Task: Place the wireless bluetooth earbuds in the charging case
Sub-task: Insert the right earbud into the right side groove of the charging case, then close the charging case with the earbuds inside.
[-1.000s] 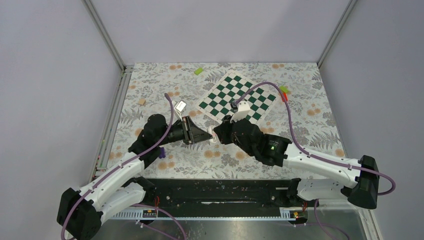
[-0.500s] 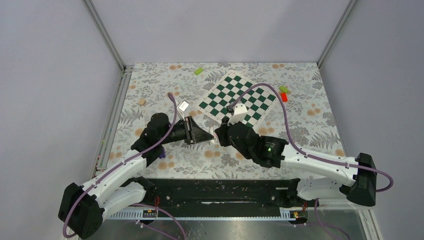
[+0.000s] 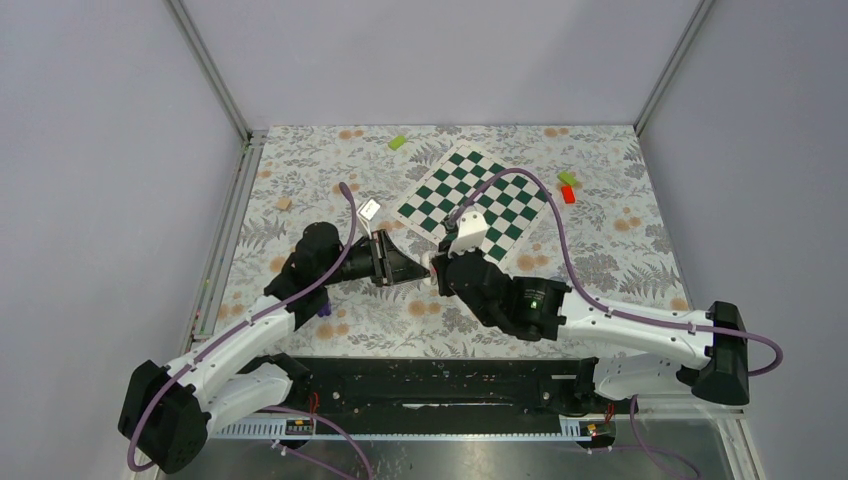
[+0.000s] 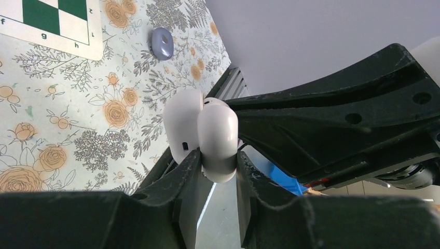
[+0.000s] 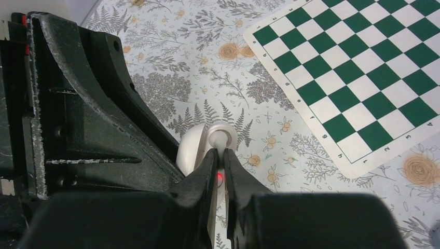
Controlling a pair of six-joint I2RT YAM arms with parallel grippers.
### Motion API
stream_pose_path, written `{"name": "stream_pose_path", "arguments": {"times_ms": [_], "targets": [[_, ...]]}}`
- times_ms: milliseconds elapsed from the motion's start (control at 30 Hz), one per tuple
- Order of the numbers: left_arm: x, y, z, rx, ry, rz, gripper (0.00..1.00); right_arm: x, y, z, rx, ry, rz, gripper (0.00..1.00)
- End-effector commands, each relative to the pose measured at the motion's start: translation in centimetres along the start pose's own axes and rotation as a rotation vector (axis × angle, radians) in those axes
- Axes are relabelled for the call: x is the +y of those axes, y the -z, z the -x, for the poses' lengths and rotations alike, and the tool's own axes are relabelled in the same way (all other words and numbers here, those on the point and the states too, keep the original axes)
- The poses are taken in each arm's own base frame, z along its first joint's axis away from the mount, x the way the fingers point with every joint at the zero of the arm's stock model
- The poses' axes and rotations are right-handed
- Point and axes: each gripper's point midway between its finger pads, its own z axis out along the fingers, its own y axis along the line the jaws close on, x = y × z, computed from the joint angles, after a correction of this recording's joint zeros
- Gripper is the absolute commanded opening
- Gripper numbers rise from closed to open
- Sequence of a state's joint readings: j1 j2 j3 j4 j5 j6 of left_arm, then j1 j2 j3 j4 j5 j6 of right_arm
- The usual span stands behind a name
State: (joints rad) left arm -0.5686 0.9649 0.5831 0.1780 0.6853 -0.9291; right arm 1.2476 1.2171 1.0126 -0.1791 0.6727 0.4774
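The left pincer (image 4: pixel 218 160) clamps the charging case (image 4: pixel 218 129); the right pincer (image 5: pixel 219 155), closed tight, noses against it

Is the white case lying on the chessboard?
No, the case is pinched between the fingers of the left gripper, held up off the chessboard and the flowered cloth.
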Motion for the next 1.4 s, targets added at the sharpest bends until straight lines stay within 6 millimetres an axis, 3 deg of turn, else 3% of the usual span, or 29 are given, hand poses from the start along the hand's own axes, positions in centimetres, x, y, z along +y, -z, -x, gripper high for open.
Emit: {"name": "stream_pose_path", "arguments": {"times_ms": [0, 400, 567, 900, 1100, 1367], "targets": [[-5.6, 0.5, 2.7, -0.065, -0.138, -0.164, 0.0, 0.3, 0.2, 0.0, 0.003, 0.047, -0.022, 0.0], [-5.6, 0.7, 2.7, -0.072, -0.139, -0.16, 0.0, 1.6, 0.3, 0.3, 0.009, 0.035, 0.01, 0.0], [-5.7, 0.6, 2.6, -0.062, -0.14, -0.165, 0.0, 2.0, 1.0, 0.7, 0.004, -0.005, 0.045, 0.18], [-5.6, 0.6, 2.5, -0.056, -0.135, -0.167, 0.0, 2.1, 1.9, 1.7, -0.018, -0.047, 0.078, 0.35], [-5.1, 0.4, 2.2, -0.045, -0.133, -0.151, 0.0, 1.5, 3.1, 3.4, -0.059, -0.078, 0.089, 0.57], [-4.2, 0.2, 1.9, -0.026, -0.138, -0.129, 0.0, 0.2, 5.4, 5.9, -0.137, -0.15, 0.105, 0.66]]}}
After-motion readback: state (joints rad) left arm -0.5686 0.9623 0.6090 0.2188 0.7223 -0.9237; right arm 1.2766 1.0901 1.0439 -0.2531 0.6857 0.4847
